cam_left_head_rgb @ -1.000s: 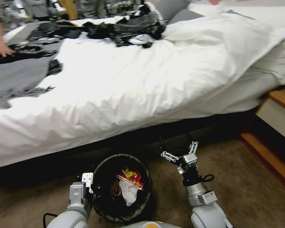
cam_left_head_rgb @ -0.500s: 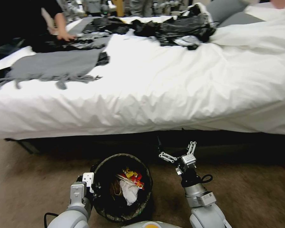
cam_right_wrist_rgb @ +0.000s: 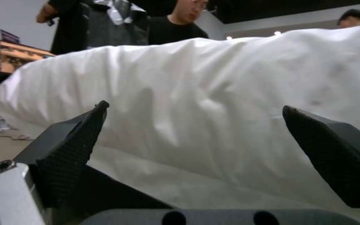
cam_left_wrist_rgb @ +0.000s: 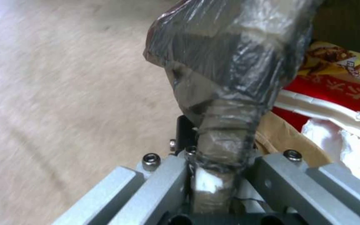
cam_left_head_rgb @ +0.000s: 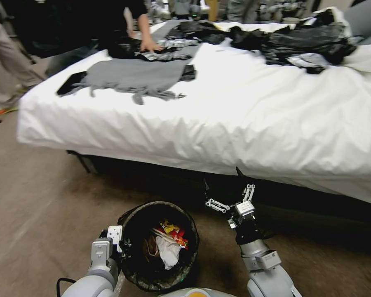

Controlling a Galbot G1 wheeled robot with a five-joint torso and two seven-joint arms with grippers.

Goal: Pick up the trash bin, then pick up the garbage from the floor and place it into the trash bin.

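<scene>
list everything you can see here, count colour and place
trash bin: one, dark bag liner, floor by the bed, rim gripped
garbage: several pieces, red, yellow, white, brown, inside the bin
bed: one, white cover, ahead
grey cloth: one, on the bed
black clothes heap: one, far side of the bed
person's hand: one, on the bed
left gripper: shut on the bin rim
right gripper: open, empty, raised beside the bin

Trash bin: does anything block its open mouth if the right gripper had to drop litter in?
Nothing visible does. The trash bin, clamped at its rim by the left gripper, has an open mouth; the right gripper hangs open and empty beside it.
</scene>
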